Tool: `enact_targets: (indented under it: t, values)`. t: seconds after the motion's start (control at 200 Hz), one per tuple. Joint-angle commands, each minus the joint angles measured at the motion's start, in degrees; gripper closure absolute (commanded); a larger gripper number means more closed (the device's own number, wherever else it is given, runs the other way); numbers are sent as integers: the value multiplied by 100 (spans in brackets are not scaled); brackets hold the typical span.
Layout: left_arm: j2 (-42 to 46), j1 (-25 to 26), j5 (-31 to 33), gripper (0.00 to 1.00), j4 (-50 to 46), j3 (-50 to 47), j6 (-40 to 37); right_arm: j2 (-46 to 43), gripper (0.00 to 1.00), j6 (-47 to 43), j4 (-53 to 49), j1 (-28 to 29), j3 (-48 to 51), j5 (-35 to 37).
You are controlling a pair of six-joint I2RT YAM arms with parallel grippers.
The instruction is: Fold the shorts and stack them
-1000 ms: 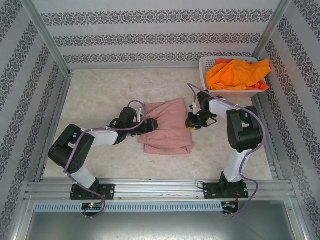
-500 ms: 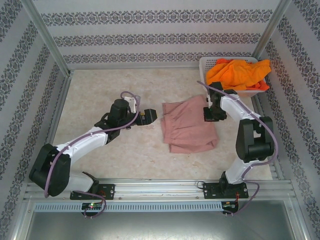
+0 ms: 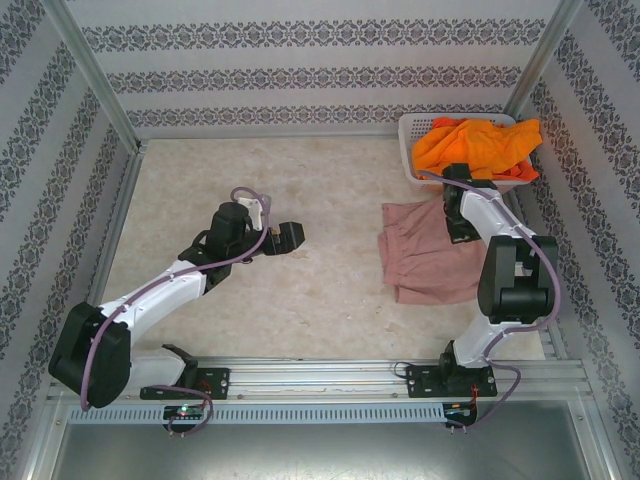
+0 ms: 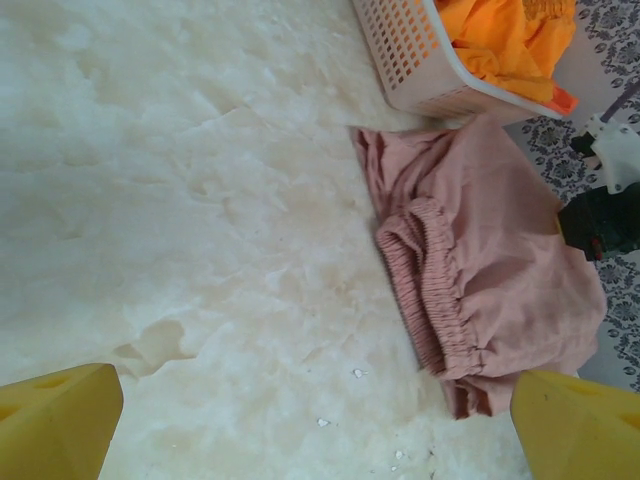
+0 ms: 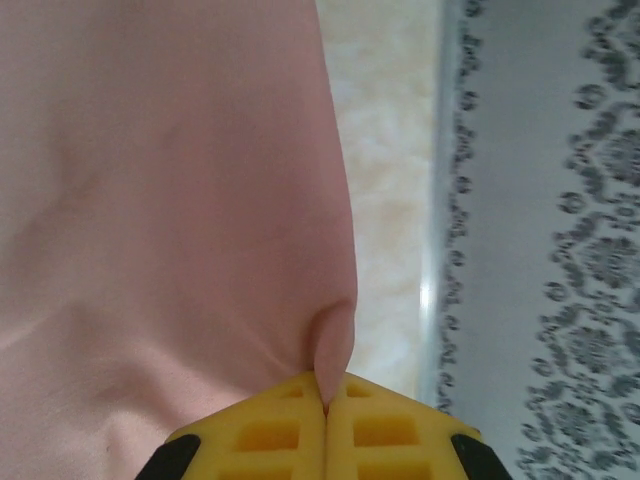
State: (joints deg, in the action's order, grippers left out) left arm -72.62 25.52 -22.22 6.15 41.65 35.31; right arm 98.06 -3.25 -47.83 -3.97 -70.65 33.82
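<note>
The right gripper [image 5: 328,398] is pinching an edge of the folded pink shorts [image 3: 430,262], which are lying at the right of the table [image 3: 200,180], just on the near side of the basket [image 3: 405,128]. Probably it is parking them there to begin the stack. The left gripper [image 3: 291,235] is hovering wide open and empty, well apart.

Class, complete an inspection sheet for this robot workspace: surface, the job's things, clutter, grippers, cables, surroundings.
Surface: pale marbled table, faintly stained.
Job's things: pink shorts lying folded near the right edge; orange shorts heaped in the white basket at the far right corner.
Clutter: a few white specks.
Grippers: left gripper open and empty over the table; right gripper shut on the pink shorts' edge.
Cables: purple cable looped along each arm.
Surroundings: patterned walls, metal frame.
</note>
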Motion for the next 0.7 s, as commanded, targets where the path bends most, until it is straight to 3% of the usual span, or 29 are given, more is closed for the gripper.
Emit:
enact_targets:
  t: [0.0, 0.365, 0.415, 0.485, 0.575, 0.694]
  values:
    - [59, -76, -61, 0, -71, -81, -80, -43, 100, -378, 400, -319, 64, 865]
    - [230, -183, -5, 0, -211, -143, -112, 219, 96, -718, 781, -868, -190, 1065]
    - [269, -192, 4, 0, -211, -165, -108, 231, 86, -663, 739, -899, -267, 1065]
    - [333, -205, 37, 0, -224, -205, -101, 140, 60, -355, 556, -922, -433, 861]
    - [404, -218, 72, 0, -238, -245, -97, -314, 23, 301, 228, -938, -717, -458]
    - [449, -226, 102, 0, -196, -287, -40, -1078, 8, 1274, 442, -933, -933, -2751]
